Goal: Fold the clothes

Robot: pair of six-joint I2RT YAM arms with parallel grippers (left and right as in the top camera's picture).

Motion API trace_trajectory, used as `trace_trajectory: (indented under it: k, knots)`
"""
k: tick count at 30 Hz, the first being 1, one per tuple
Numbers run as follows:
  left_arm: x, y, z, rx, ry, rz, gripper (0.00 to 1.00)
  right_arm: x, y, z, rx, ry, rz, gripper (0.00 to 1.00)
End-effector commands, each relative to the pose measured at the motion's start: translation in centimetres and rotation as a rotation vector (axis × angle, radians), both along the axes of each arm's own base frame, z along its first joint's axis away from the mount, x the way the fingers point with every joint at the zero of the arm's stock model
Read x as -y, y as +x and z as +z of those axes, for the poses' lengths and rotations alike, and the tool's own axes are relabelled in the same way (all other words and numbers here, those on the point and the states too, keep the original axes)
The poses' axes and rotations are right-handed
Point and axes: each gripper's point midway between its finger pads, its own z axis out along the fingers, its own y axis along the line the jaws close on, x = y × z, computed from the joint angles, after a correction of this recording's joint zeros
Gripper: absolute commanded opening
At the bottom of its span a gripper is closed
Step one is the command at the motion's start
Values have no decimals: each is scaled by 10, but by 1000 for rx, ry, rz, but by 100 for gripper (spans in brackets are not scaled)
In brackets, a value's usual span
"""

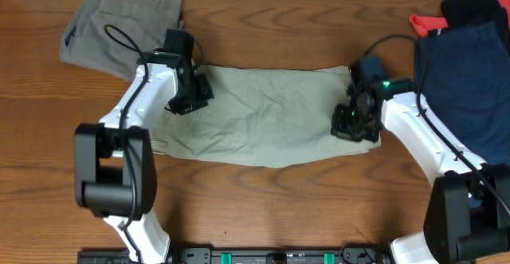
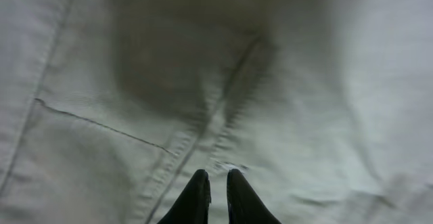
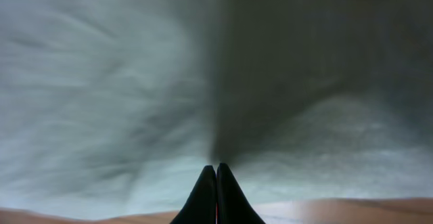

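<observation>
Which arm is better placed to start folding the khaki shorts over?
Probably the right. The right gripper is shut on nothing, above the khaki shorts near their end edge, bare table just beyond, so it could lift that end over. The left gripper sits further in, over a seam.

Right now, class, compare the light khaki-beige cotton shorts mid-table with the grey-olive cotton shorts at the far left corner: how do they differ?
The light khaki-beige cotton shorts lie spread flat; the grey-olive cotton shorts sit bunched up. The left gripper and right gripper are above the khaki pair; no gripper holds the grey-olive pair. Both rest on the wooden table.
</observation>
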Motion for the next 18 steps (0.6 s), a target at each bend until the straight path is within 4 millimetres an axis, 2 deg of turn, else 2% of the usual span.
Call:
trace_trajectory:
  k: [1, 3, 5, 8, 13, 18]
  knots:
    - [-9, -13, -24, -83, 24, -9, 12, 15, -13, -21, -46, -7, -81, 3]
    - [-22, -19, -37, -134, 67, 45, 6, 24, -16, -33, -49, -7, -123, 4]
    - [-38, -26, -45, -179, 120, 115, 6, 34, -20, -43, -59, -6, -177, 1]
    - [-56, -30, -47, -200, 168, 146, 6, 50, -24, -49, -71, -15, -229, 1]
    - [-83, -38, -45, -229, 232, 190, 6, 76, -26, -51, -81, -66, -297, 1]
    - [-92, -42, -38, -239, 228, 216, 6, 83, -27, -42, -106, -67, -362, 1]
